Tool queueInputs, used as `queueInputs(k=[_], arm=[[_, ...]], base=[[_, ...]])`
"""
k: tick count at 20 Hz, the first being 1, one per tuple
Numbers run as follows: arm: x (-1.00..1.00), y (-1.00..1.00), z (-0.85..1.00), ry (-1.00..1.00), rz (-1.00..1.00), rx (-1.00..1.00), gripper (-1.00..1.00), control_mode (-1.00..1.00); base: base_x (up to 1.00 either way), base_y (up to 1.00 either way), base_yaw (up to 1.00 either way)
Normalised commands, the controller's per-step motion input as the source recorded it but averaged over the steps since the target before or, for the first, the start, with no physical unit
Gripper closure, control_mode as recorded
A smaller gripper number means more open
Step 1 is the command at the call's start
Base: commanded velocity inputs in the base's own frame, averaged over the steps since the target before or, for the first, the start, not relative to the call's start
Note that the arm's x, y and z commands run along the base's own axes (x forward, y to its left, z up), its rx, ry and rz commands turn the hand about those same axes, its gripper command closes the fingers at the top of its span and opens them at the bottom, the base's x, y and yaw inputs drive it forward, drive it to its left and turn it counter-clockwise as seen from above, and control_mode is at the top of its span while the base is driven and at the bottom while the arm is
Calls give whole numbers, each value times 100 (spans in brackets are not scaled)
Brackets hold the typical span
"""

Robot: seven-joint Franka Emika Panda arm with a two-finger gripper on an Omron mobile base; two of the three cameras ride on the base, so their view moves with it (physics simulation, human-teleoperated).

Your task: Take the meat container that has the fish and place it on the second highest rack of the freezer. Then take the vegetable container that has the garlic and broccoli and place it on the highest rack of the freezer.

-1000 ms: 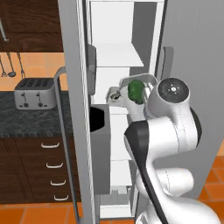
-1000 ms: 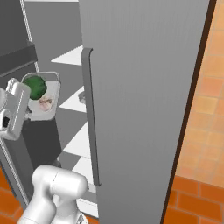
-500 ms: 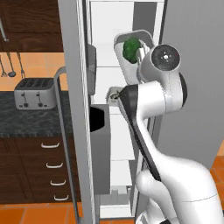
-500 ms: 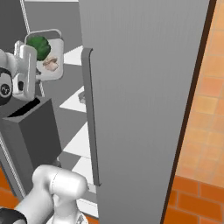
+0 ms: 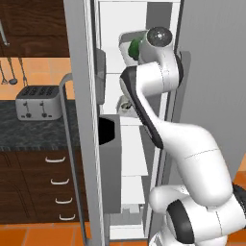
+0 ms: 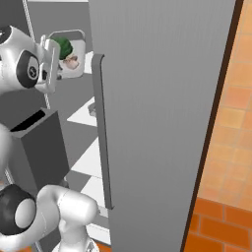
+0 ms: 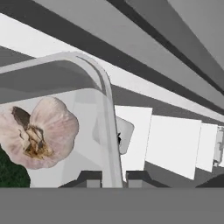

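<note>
My gripper (image 7: 113, 178) is shut on the rim of the vegetable container (image 7: 104, 100), a clear tray holding the garlic (image 7: 37, 131) and the broccoli (image 7: 9, 173). The arm holds the container (image 5: 129, 44) high inside the open freezer (image 5: 120, 19), near its top, with the broccoli (image 5: 135, 46) showing beside the wrist. From the right, the tray (image 6: 74, 51) stands tilted, with the broccoli (image 6: 63, 45) above the garlic (image 6: 72, 62). A second container (image 5: 123, 104) rests on a white shelf lower down; its contents are too small to tell.
The freezer door (image 5: 79, 120) stands open at the left with its long handle (image 5: 67, 144) and a dark door bin (image 5: 109, 158). The closed grey fridge door (image 6: 157, 123) is close on the right. A toaster (image 5: 38, 102) sits on the dark counter above drawers (image 5: 57, 187).
The arm has lifted the vegetable container from mid-height to near the top of the freezer. The gripper has stayed shut on it.
</note>
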Motion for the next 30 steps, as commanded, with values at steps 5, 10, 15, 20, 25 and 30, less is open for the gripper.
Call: queueInputs(k=[5, 10, 15, 20, 25, 30], arm=[[100, 0, 0, 11, -2, 1, 100, -100], [100, 0, -6, 15, -3, 0, 100, -100], [100, 0, -2, 6, -4, 0, 100, -100], [100, 0, -16, 4, -4, 0, 100, -100], [100, 0, -16, 7, -5, 0, -100, -100], [40, 0, 0, 3, -2, 0, -100, -100]], base=[[0, 0, 0], [0, 0, 0], [0, 0, 0], [0, 0, 0], [0, 0, 0], [0, 0, 0]])
